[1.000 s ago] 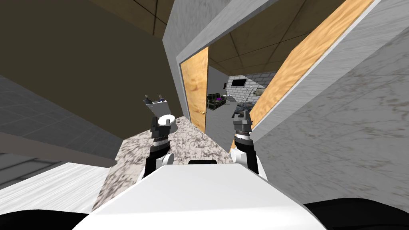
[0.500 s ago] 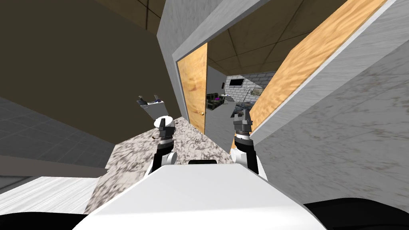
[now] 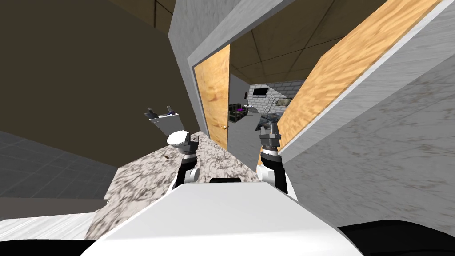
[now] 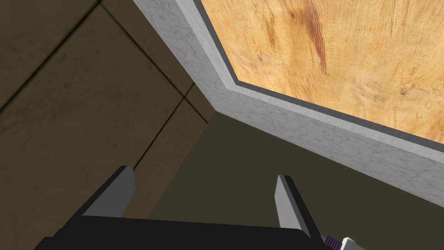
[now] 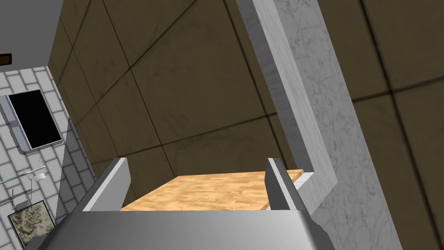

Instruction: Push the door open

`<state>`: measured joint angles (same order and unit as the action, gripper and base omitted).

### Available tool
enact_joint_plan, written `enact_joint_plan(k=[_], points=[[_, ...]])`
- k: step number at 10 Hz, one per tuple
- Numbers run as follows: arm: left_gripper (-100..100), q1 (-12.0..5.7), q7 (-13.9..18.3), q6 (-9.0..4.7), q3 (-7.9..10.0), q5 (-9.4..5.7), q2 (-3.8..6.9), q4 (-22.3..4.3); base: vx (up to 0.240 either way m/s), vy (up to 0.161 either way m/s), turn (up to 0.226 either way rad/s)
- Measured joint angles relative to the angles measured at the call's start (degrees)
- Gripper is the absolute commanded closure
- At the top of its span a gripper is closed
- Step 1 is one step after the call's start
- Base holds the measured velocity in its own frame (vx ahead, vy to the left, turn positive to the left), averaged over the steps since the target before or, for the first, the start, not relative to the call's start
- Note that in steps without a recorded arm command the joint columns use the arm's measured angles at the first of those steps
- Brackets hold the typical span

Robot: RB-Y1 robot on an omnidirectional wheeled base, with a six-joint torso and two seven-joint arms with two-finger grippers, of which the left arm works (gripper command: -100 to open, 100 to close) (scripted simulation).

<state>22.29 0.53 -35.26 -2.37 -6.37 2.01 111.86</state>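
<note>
Wood-grained door leaf (image 3: 337, 71) stands upright at the right side of the grey frame (image 3: 182, 62), swung away from the opening. A further room shows between it and a second wooden leaf (image 3: 214, 98), which carries a small knob (image 3: 223, 127) at the right side. Close beside the near lower edge of the door leaf is the right gripper (image 3: 270, 130); contact cannot be judged. Its fingers are spread apart and hold nothing, and its wrist view shows the wooden leaf between them, with the ceiling beyond. Further left, beside a white toilet (image 3: 177, 138) on the mottled floor (image 3: 146, 173), the left gripper (image 4: 204, 172) is likewise spread and empty, aimed at the upper corner of the second wooden leaf. The right arm is therefore the nearer, and any further push would probably run forward and rightward against the leaf's broad face.
</note>
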Motion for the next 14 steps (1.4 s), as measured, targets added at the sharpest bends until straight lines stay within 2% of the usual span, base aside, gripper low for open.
enact_joint_plan(k=[4, 6, 12, 14], points=[[-100, -2.84, -0.1, -1.09, -1.64, -0.14, 0.76, -6.4, 0.082, 0.052, -0.077], [-100, -3.64, -0.1, -1.50, -2.13, -0.20, 0.99, -8.8, 0.055, 0.052, -0.086], [-100, -8.51, 0.0, -2.72, -3.80, -0.61, 1.89, -18.5, 0.067, 0.057, -0.072], [-100, -9.20, 0.0, -3.22, -4.35, -0.66, 2.08, -20.9, 0.059, 0.048, -0.080]])
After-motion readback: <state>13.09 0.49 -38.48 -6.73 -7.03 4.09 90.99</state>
